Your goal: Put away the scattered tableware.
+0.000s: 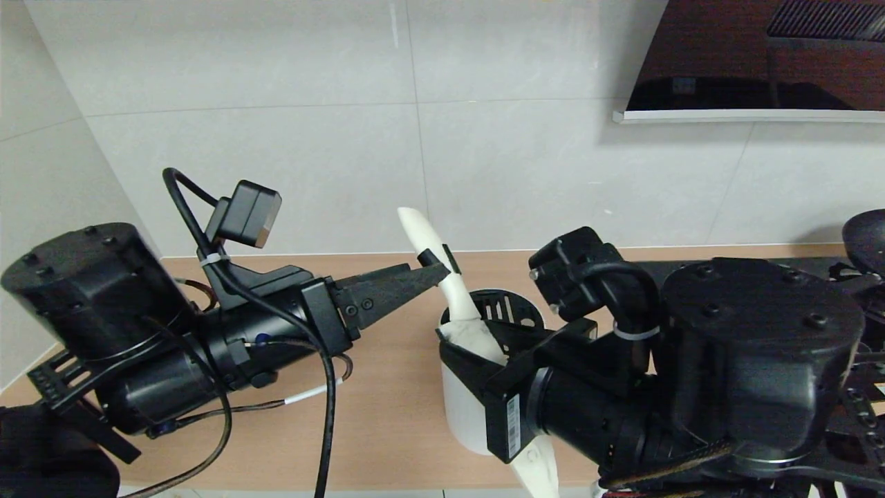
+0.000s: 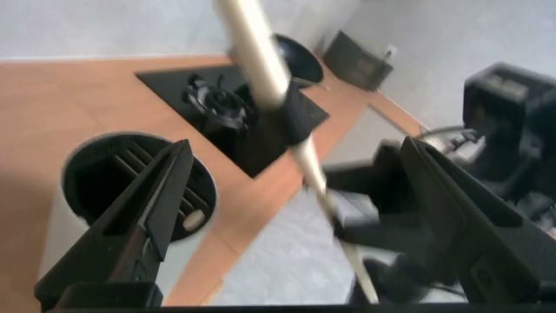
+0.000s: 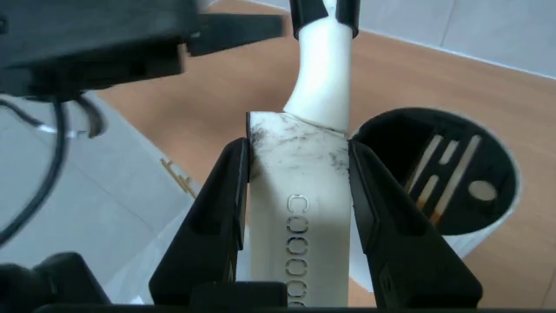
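White spatula (image 3: 304, 196) was pinched across its slotted blade by the right gripper (image 3: 297, 174), and hung in the air at a slant, blade low on the robot's side and handle rising away. The left gripper (image 2: 295, 152) stood spread, one jaw on each side of the thin handle near its black band, apparently not clamping it. Just beside the blade stood the utensil holder (image 1: 458, 415) on the tabletop (image 1: 387, 401), with no utensils in its slots.

With the whole load on one pinch on a smooth flat blade, the spatula would probably twist or slide. If the right gripper let go before the left one closed, it would likely drop. A lowered end might catch the holder's black divider and tip the holder.
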Robot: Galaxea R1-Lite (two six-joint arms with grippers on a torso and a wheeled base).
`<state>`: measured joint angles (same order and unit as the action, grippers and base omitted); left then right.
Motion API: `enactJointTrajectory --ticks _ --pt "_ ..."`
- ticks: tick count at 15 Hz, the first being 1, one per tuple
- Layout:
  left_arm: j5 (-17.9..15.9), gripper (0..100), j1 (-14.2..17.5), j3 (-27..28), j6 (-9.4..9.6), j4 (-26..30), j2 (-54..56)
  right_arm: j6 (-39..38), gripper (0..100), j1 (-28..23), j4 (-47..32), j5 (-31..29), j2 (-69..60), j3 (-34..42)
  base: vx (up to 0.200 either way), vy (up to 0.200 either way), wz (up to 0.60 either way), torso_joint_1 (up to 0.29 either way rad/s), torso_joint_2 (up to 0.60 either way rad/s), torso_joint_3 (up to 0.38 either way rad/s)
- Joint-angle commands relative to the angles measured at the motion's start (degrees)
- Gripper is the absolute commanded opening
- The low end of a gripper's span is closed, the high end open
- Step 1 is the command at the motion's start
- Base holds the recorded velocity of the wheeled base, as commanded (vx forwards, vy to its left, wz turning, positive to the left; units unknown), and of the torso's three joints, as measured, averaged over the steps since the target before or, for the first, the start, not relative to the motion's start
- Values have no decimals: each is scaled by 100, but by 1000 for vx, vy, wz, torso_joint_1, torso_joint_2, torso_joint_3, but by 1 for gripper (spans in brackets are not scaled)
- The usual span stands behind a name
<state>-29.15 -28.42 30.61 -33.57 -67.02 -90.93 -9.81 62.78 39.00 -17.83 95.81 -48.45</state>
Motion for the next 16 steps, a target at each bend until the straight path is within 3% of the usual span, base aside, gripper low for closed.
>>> enactJointTrajectory --ticks 1,4,5,14,15,16 --pt "32 100 -68 -2 0 -30 -179 -3 0 50 3 -1 158 -7 0 0 0 0 0 0" --pt "296 100 -252 6 0 -30 -215 -3 0 94 3 -1 210 -16 0 0 0 0 0 0" --pt "577 100 -410 24 9 -39 -285 -3 0 103 20 -1 202 -16 0 0 0 0 0 0" --pt "805 100 -560 6 0 -338 -513 -3 0 103 170 -1 272 11 0 0 0 0 0 0" --pt "832 0 -577 6 0 -338 -513 6 0 94 170 -1 272 11 0 0 0 0 0 0" --pt "858 0 -577 15 -9 -338 -513 6 0 103 170 -1 272 11 0 0 0 0 0 0"
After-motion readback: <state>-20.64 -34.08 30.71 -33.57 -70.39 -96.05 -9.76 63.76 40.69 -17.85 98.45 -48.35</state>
